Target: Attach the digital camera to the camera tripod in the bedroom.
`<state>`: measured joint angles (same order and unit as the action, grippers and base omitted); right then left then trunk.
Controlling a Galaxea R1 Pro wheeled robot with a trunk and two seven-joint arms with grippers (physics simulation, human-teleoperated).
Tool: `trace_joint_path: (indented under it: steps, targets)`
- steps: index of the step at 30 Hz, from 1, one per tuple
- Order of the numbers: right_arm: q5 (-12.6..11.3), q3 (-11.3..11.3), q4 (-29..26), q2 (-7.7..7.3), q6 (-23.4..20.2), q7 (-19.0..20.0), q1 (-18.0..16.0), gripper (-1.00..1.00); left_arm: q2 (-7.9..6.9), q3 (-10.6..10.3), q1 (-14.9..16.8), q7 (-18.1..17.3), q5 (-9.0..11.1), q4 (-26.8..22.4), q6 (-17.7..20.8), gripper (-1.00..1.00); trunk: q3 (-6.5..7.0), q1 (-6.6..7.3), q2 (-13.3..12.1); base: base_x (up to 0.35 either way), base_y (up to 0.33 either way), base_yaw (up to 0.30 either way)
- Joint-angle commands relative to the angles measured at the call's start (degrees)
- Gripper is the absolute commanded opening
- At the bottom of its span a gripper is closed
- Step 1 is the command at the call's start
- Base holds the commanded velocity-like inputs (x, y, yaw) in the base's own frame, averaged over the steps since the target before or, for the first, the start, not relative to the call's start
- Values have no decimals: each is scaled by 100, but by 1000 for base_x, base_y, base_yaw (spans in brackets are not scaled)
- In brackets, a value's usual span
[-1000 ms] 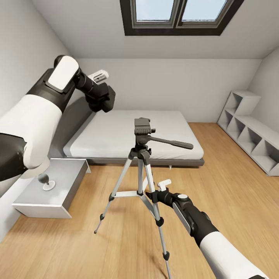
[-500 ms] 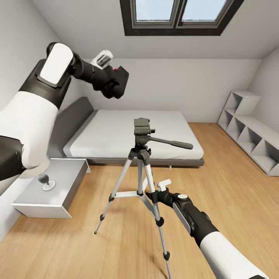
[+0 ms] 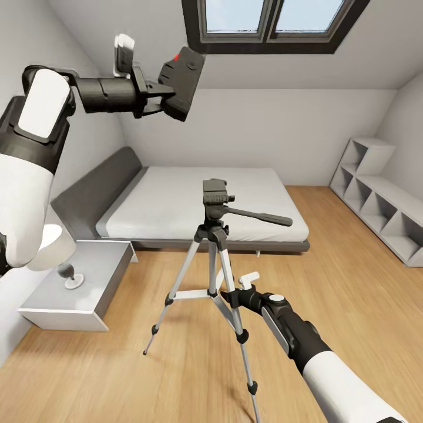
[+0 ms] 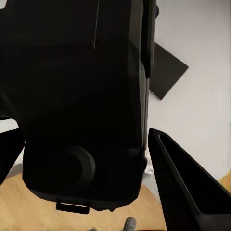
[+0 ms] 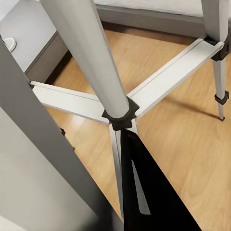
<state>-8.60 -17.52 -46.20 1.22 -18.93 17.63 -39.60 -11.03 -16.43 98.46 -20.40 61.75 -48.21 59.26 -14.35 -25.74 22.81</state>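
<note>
The digital camera, a black box with a red dot on its top edge, hangs high at the upper left, near the sloped ceiling. My left gripper is shut on it. In the left wrist view the camera's dark underside sits between my two black fingers. The camera tripod stands mid-floor on silver legs, and its black pan head carries nothing. The camera is well above and left of that head. My right gripper is low down, shut on a tripod leg near the spreader braces.
A grey low bed lies behind the tripod. A grey nightstand with a small lamp stands at the left. White cube shelving lines the right wall. A dark-framed skylight sits overhead. Light wood floor surrounds the tripod.
My left arm has swung the camera up and to the right, from beside the headboard to near the skylight, turning its wrist. The right arm and tripod have stayed still.
</note>
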Motion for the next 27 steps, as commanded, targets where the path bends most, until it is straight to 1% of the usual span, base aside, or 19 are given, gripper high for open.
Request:
trace_joint_path:
  steps: [1,2,5,7,8,9,11,12,14,17,18,22,23,24,25,26,27]
  targets:
    - [25,3,40,-2,-32,-4,-3,-100,-29,-10,-60,-88,10,-7,10,-100,-11,-4,10,0,0,0]
    - [25,3,40,-1,-32,-5,-3,-100,-67,-10,-195,-98,3,-19,15,-100,-11,-4,10,0,0,0]
    - [25,3,33,-5,-32,-5,-3,-100,-131,-40,-403,-90,-44,-49,27,-100,-11,-4,10,0,0,0]
    - [25,3,29,-6,-32,-5,-3,-100,-155,-118,-458,-86,-115,-88,33,-100,-11,-4,10,0,0,0]
    - [25,3,27,-6,-32,-5,-3,-100,-174,-263,-494,-83,-221,-146,38,-100,-11,-4,10,0,0,0]
    - [25,3,26,-3,-32,-5,-3,-100,-192,-498,-514,-90,-440,-198,44,-100,-11,-4,10,0,0,0]
    - [25,3,25,-2,-32,-5,-3,-100,-209,-705,-524,-108,-711,-233,50,-100,-11,-4,10,0,0,0]
    - [25,3,24,-1,-32,-5,-3,-100,-224,-842,-530,-137,-945,-251,53,-100,-11,-4,10,0,0,0]
    - [25,3,24,-3,-32,-5,-3,-100,-234,-932,-523,-178,-1155,-249,54,-100,-11,-4,10,0,0,0]
    - [25,3,23,-5,-32,-5,-3,-100,-241,-1009,-477,-279,-1440,-235,49,-100,-11,-4,10,0,0,0]
    - [25,5,23,-9,-32,-5,-3,-100,-245,-1040,-387,-367,-1634,-220,46,-100,-11,-4,10,0,0,0]
    - [25,9,23,-18,-32,-5,-3,-100,-242,-1139,-98,-534,-2116,-169,44,-100,-11,-4,10,0,0,0]
    - [25,10,23,-20,-32,-5,-3,-100,-229,-1227,32,-619,-2411,-125,41,-100,-11,-4,10,0,0,0]
    - [25,11,23,-21,-32,-5,-3,-100,-221,-1282,85,-671,-2560,-99,40,-100,-11,-4,10,0,0,0]
    - [25,11,23,-23,-32,-5,-3,-100,-196,-1391,176,-803,-2856,-46,36,-100,-11,-4,10,0,0,0]
    - [25,12,23,-24,-32,-5,-3,-100,-89,-1542,353,-1197,-3395,85,23,-100,-11,-4,10,0,0,0]
    - [25,12,23,-24,-32,-5,-3,-100,-58,-1564,393,-1309,-3525,130,20,-100,-11,-4,10,0,0,0]
